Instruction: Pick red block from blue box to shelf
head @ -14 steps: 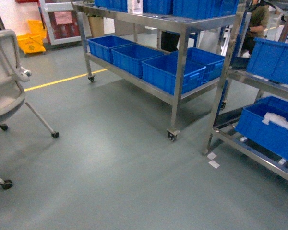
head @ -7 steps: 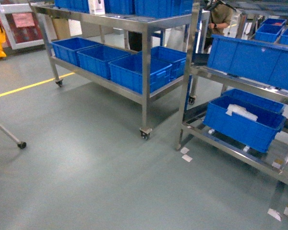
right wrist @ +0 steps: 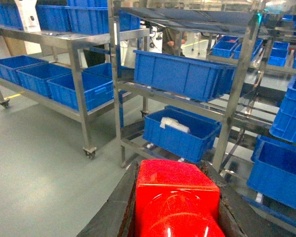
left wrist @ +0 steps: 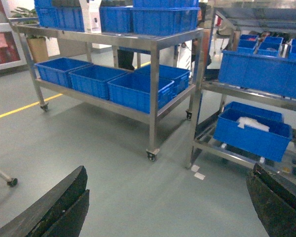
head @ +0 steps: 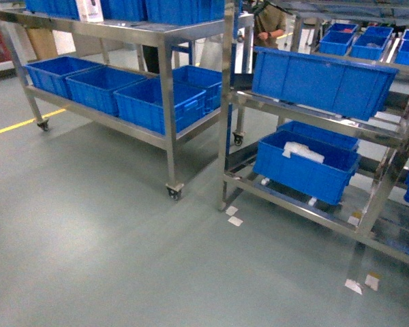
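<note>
1. The red block (right wrist: 177, 200) is seen large and close at the bottom of the right wrist view, pinched between the two dark fingers (right wrist: 113, 217) of the right gripper (right wrist: 175, 207) — its rounded stud faces the camera.
2. The left gripper (left wrist: 167, 212) is held spread wide: one dark finger (left wrist: 54, 207) sits at the lower left of the left wrist view and the other at the lower right, with only bare grey floor (left wrist: 138, 197) seen between them.
3. Neither gripper is caught in the head view; blue crates are seen in every view.
4. The shelf (head: 226, 102) stands ahead on the right in the head view, its shiny steel upright set close beside the corner post of a lower steel rack (head: 165, 82) on castors to the left.
5. On the shelf's middle tier a dark blue crate (head: 317, 78) is carried; on the tier below, a second dark blue crate (head: 303, 167) holds a white, crumpled bag (head: 301, 151).
6. The left rack's lower level is filled with a row of dark blue crates (head: 157, 102), and more are stacked on its top.
7. Small white scraps (head: 233, 216) lie on the floor by the shelf's near foot, and a yellow line (head: 17, 124) runs across the floor at far left.
8. A person (head: 267, 24) in an olive top is partly seen far behind the racks.
</note>
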Robot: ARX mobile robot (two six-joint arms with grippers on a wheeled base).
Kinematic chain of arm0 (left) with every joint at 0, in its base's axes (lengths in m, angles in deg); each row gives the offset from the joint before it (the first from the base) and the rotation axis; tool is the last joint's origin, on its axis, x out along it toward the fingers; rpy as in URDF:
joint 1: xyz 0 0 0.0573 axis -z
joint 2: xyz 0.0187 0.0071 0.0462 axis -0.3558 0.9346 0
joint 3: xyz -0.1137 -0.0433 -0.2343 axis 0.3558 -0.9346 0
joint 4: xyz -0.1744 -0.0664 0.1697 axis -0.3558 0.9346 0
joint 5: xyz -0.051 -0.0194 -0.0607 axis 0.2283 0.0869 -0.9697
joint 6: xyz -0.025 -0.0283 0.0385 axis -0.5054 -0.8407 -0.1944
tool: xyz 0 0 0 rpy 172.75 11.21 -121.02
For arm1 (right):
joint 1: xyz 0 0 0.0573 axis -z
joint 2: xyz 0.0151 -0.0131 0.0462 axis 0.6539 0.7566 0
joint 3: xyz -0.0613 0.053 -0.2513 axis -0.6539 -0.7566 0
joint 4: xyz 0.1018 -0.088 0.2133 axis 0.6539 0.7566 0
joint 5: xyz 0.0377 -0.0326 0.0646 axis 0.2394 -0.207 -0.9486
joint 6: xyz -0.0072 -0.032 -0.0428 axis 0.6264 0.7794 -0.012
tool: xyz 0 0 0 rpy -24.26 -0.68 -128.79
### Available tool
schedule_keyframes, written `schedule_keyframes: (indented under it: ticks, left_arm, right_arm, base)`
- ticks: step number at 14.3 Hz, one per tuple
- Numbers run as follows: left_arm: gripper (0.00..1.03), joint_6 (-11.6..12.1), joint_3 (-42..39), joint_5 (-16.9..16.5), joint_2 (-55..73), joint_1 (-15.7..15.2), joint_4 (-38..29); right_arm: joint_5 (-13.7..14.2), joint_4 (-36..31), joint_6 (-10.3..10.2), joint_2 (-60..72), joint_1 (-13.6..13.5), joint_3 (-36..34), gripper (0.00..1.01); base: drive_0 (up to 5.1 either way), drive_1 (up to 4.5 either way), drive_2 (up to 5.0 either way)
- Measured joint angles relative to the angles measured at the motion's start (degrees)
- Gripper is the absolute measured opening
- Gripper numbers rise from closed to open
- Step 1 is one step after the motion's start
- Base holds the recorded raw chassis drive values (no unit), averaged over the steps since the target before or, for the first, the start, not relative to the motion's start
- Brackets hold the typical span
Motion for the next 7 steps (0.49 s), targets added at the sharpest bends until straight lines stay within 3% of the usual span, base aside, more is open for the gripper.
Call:
schedule_keyframes:
  ticks: [7]
  left_arm:
    - [0.98, 0.0, 0.0, 0.02, 0.0, 0.0, 0.0]
  right_arm:
    - [0.0, 0.0, 0.0, 0.0, 0.0, 0.0, 0.28]
  base:
    - [-1.3, -1.29, -1.3]
